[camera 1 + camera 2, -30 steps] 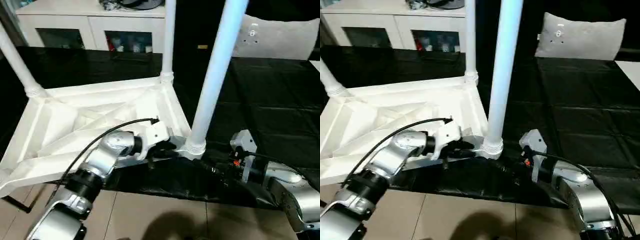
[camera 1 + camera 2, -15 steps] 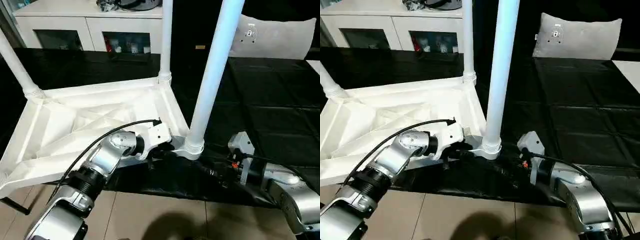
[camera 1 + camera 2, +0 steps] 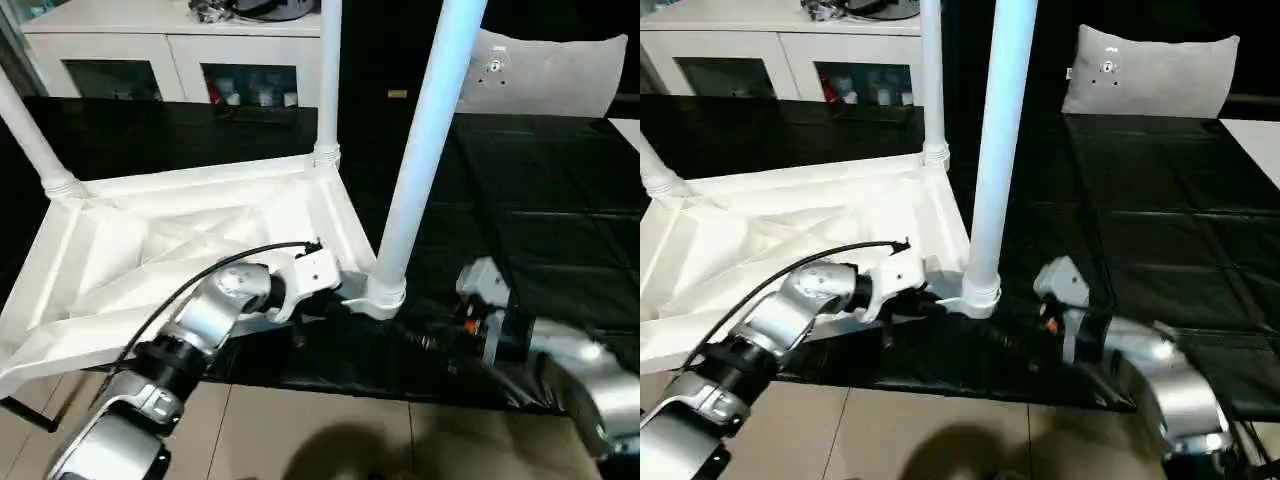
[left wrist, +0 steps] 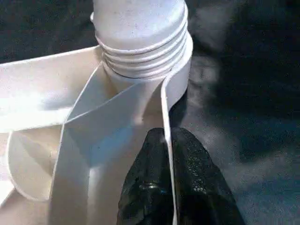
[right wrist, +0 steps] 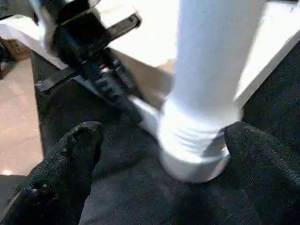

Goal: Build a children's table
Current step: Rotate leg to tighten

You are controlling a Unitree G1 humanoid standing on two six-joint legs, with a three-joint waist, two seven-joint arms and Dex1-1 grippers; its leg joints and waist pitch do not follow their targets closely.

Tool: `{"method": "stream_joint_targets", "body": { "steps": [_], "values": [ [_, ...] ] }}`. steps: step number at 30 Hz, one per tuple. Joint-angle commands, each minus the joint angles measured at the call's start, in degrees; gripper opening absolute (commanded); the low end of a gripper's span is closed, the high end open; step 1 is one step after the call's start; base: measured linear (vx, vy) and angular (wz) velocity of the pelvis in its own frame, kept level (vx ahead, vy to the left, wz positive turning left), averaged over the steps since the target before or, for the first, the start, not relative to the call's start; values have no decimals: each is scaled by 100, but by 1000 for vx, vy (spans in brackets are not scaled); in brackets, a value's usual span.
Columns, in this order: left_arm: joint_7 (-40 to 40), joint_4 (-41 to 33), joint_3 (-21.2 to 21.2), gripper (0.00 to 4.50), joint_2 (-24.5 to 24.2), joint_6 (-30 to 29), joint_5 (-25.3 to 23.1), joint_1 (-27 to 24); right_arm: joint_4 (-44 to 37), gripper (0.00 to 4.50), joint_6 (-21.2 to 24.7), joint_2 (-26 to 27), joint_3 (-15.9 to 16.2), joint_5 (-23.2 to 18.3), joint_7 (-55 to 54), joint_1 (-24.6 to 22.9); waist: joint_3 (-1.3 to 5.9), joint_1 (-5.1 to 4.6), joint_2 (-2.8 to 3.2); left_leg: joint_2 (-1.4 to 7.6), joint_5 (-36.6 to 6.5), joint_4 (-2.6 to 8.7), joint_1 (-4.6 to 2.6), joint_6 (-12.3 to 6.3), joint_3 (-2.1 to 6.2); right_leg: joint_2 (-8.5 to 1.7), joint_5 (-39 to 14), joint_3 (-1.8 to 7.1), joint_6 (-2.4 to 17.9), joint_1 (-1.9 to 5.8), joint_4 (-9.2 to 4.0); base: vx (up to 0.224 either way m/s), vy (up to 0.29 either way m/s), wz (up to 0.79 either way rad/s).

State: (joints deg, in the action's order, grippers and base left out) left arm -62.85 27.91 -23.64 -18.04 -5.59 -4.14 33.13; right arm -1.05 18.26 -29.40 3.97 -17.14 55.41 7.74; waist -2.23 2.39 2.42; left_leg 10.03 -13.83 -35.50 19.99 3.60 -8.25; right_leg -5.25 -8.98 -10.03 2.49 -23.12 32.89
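**Here, my left tool pinches the tabletop rim**

Here the tabletop lies upside down on a black sheet, three legs standing in its sockets. My left tool is clamped on its rim beside the nearest leg's socket. My right tool gapes wide around that socket, gripping nothing.

Silver forearms with black joint rings, a black cable looping over the left, white wrist housings, black textured pincer fingers.
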Motion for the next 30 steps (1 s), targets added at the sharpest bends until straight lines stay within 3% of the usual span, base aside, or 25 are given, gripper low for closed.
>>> {"method": "stream_joint_targets", "body": {
  "steps": [1, 6, 9, 10, 15, 30],
  "values": [
    [-412, -221, -236, 6, -169, 313, -26, -66, 96, 450, -124, -107, 73, 93, 186, 140, 368, 69, -38, 294, -393, 410, 105, -632, 96, -441, -1865, 375, 240, 426, -473, 0, 0, 0],
    [-804, -266, -365, 6, -306, 517, 9, -95, 409, 450, -458, -263, 369, 279, 611, 414, 368, 159, -48, 328, -306, 413, 77, -675, 66, -461, -1594, 412, 543, 423, -410, 0, 0, 0],
    [-868, -228, -389, 6, -341, 609, -19, -60, 561, 450, -598, -268, 541, 365, 772, 531, 359, 225, -59, 341, -344, 418, 61, -642, 55, -474, -1708, 430, 545, 418, -408, 0, 0, 0],
    [-911, -215, -392, 6, -355, 651, -21, -48, 635, 450, -659, -257, 619, 405, 838, 584, 360, 242, -93, 341, -316, 421, 68, -634, 52, -471, -1701, 433, 542, 423, -404, 0, 0, 0],
    [-1033, -258, -419, 2, -405, 719, 0, -49, 824, 432, -673, -175, 741, 403, 1005, 721, 369, 283, -81, 351, -278, 418, 64, -623, 51, -479, -1671, 444, 545, 421, -384, 0, 0, 0],
    [-1147, -275, -419, 0, -413, 756, 43, -97, 1024, 285, -664, -125, 816, 287, 1246, 801, 385, 285, -58, 354, -198, 410, 68, -616, 56, -474, -1472, 444, 623, 435, -355, 0, 0, 0]
  ]
}}
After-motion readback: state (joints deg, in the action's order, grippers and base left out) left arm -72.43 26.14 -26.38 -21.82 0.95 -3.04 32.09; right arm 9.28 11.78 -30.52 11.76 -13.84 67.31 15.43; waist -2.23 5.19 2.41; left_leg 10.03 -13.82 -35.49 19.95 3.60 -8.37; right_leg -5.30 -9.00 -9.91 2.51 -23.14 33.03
